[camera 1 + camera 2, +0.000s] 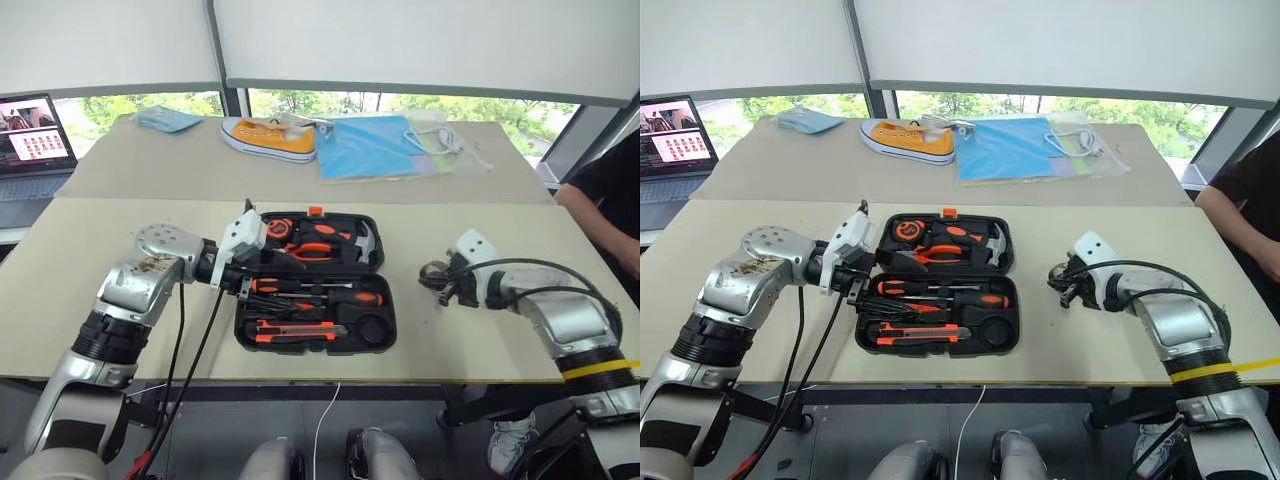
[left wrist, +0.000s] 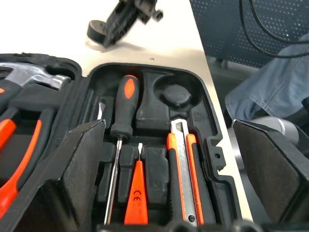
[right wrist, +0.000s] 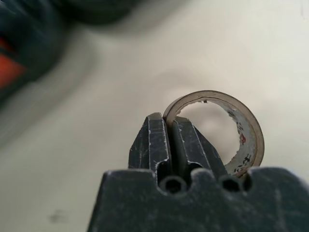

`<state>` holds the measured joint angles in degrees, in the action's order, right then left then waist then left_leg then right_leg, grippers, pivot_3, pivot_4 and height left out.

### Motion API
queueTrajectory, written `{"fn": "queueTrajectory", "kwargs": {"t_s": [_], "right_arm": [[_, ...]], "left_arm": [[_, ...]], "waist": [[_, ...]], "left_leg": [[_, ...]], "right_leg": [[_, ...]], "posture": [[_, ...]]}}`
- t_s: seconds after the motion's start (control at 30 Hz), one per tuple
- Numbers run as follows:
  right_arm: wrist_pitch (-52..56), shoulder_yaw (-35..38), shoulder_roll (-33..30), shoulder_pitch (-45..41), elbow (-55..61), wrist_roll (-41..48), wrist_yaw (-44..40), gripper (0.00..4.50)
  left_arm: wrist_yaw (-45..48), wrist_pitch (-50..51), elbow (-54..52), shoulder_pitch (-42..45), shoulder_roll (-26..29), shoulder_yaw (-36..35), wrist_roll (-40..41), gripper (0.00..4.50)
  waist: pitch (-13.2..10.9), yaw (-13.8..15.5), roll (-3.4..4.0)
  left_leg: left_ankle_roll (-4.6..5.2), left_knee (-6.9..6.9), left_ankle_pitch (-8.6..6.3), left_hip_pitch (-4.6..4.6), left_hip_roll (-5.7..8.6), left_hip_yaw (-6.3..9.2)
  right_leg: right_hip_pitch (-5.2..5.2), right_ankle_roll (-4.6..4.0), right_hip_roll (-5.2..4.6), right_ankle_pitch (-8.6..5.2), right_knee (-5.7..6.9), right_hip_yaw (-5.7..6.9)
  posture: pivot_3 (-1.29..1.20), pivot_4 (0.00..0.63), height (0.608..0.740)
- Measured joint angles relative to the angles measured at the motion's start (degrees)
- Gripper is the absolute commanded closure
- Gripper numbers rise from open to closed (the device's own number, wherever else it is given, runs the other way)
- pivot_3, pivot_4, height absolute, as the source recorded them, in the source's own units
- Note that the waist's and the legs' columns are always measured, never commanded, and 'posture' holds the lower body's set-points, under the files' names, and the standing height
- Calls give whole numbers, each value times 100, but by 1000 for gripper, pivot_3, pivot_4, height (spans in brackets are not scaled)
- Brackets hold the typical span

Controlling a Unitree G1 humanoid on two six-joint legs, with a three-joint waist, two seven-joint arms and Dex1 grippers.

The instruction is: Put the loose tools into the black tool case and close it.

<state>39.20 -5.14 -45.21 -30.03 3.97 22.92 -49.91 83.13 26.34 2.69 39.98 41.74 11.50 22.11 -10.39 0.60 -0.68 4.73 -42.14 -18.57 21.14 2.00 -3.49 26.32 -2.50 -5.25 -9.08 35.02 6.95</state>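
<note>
Right of the black tool case (image 1: 315,282), on the bare table (image 1: 90,270), my right gripper (image 3: 170,137) has its fingers clenched on the wall of the tape roll (image 3: 219,130), one finger inside the ring and one outside. To do this well I judge I should lift straight up, keep the pinch firm on that thin wall, and carry it to the round recess (image 2: 176,94) at the case's near right corner. My left gripper (image 2: 169,169) hangs released, jaws wide, over the case's left end. How much of the roll's wall sits between my fingers is hidden, and the screwdrivers' tips are cut off.
</note>
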Motion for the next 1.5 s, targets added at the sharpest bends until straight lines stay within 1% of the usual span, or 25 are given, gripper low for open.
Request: {"fn": "queueTrajectory", "kwargs": {"t_s": [0.1,0.17,0.27,0.37,0.43,0.47,0.5,0.53,0.6,0.63,0.7,0.83,0.87,0.9,0.93,0.97,1.07,1.1,1.13,1.23,1.27,1.3,1.33,1.37,1.5], "right_arm": [[650,108,-232,9,1727,882,-410,4450],[884,-85,-334,175,2468,1108,-518,4450],[1026,-599,-330,571,2688,1057,-471,4450],[1029,-968,-288,602,2581,664,-246,4450],[1006,-1185,-291,602,2474,369,-152,3689],[1006,-1253,-312,613,2452,286,-148,3486],[991,-1264,-351,624,2458,263,-176,3168],[970,-1240,-450,624,2515,262,-258,2714],[984,-1221,-620,641,2668,342,-483,2043],[1015,-1202,-609,641,2724,460,-553,1811],[1118,-1123,-548,612,2816,685,-634,1811],[1277,-708,-500,455,2802,1004,-617,1811],[1330,-467,-448,390,2731,1095,-543,2065],[1349,-305,-406,354,2617,1145,-463,2352],[1356,-111,-362,325,2445,1170,-366,2502],[1355,79,-359,317,2209,1159,-268,2918],[1273,366,-391,308,1665,975,-94,3949],[1154,381,-391,296,1462,858,-21,4215],[1027,379,-390,292,1264,707,35,4500],[494,291,-388,333,660,198,102,4500],[333,213,-380,347,546,59,97,4500],[88,104,-331,363,423,-88,79,4500],[-119,2,-263,401,312,-222,50,4500],[-353,-142,-177,438,177,-384,28,4500],[-963,-572,96,527,-83,-740,-170,4500]], "left_arm": [[141,-138,-10,10,1,65,-52,0],[194,-187,0,18,-18,94,-66,0],[249,-237,32,28,-27,97,-113,0],[298,-251,46,38,-43,103,-173,0],[317,-260,46,49,-54,105,-178,0],[326,-262,46,50,-55,105,-180,0],[336,-262,50,52,-55,105,-182,0],[342,-263,54,57,-58,106,-186,0],[349,-266,65,58,-57,105,-203,0],[348,-269,87,58,-57,105,-222,0],[334,-281,136,58,-58,105,-260,0],[232,-275,177,53,-54,98,-305,0],[121,-266,191,26,-39,68,-320,0],[36,-268,219,-15,-20,19,-350,249],[-110,-269,287,-91,27,-72,-390,503],[-329,-268,356,-220,103,-227,-425,755],[-856,-213,512,-532,265,-577,-523,1866],[-1056,-229,504,-691,333,-681,-598,2159],[-1229,-239,499,-864,387,-760,-673,2613],[-1702,-253,456,-1316,429,-979,-792,3697],[-1813,-254,435,-1330,428,-1025,-819,4073],[-2006,-241,469,-1330,434,-1068,-892,4345],[-2153,-228,512,-1337,433,-1103,-941,4438],[-2213,-222,510,-1383,432,-1125,-953,4438],[-2135,-218,326,-1593,384,-944,-955,4438]], "waist": [[-1,14,2],[0,39,1],[-1,86,-1],[-1,88,-1],[-1,95,-1],[-1,99,-1],[-1,101,-1],[-1,102,-1],[-1,102,-2],[-1,101,-2],[-1,100,-2],[-1,101,-2],[-1,103,-2],[-1,105,-2],[-1,108,-2],[-1,103,-2],[-1,100,-2],[-1,95,-2],[-1,90,-2],[-1,89,-3],[-1,103,-3],[-1,106,-2],[-1,105,-2],[-1,95,-2],[-2,73,-1]], "left_leg": [[-1,10,0,-4,-6,7],[0,11,0,-3,-4,8],[3,6,-2,3,11,5],[4,-6,-3,4,11,3],[4,-6,-2,4,10,3],[4,-5,-2,4,9,3],[4,-4,-2,4,8,4],[4,-3,-2,3,7,4],[4,-2,-2,3,5,6],[4,-1,-2,3,5,6],[4,-1,-2,3,5,6],[4,-4,-2,3,5,6],[4,-4,-2,3,5,6],[4,-4,-2,2,5,6],[4,-4,-2,2,5,6],[4,-1,-2,2,5,6],[4,7,-2,1,4,6],[4,12,-2,-1,5,5],[4,17,-2,-2,6,4],[4,23,-2,0,6,5],[4,22,-2,-1,6,6],[3,22,-2,-3,6,6],[3,22,-2,-3,6,5],[2,22,-2,-3,6,4],[2,22,-2,-2,6,2]], "right_leg": [[-3,-5,6,-3,-1,10],[-4,-2,6,-5,-3,10],[-3,30,-10,-20,-6,4],[-4,36,-11,-20,-5,1],[-3,37,-10,-21,-2,1],[-2,36,-9,-21,-1,2],[-1,35,-7,-22,-2,2],[-2,33,-5,-22,-1,3],[-3,32,-2,-21,-3,6],[-2,32,-2,-21,-4,5],[-2,31,-2,-20,-3,5],[-3,32,-3,-21,-4,4],[-3,32,-4,-21,-4,3],[-4,32,-4,-21,-4,3],[-3,32,-4,-21,-3,3],[-2,31,-4,-20,-4,2],[0,11,-4,-9,-3,4],[0,0,-4,-2,-4,4],[0,-1,-4,-1,-4,3],[2,-1,-4,-2,-5,6],[1,1,-4,-3,-5,6],[0,4,-4,-5,-4,5],[-1,15,-4,-11,-4,4],[-1,31,-4,-21,-4,4],[2,30,-4,-20,-3,3]], "posture": [[0,150,718],[0,150,718],[0,150,718],[0,150,718],[0,150,718],[0,150,718],[0,150,718],[0,150,718],[0,150,718],[0,150,718],[0,150,718],[0,150,718],[0,150,718],[0,150,718],[0,150,718],[0,150,718],[0,150,718],[0,150,718],[0,150,718],[0,150,718],[0,150,718],[0,150,718],[0,150,718],[0,150,718],[0,150,718]]}}
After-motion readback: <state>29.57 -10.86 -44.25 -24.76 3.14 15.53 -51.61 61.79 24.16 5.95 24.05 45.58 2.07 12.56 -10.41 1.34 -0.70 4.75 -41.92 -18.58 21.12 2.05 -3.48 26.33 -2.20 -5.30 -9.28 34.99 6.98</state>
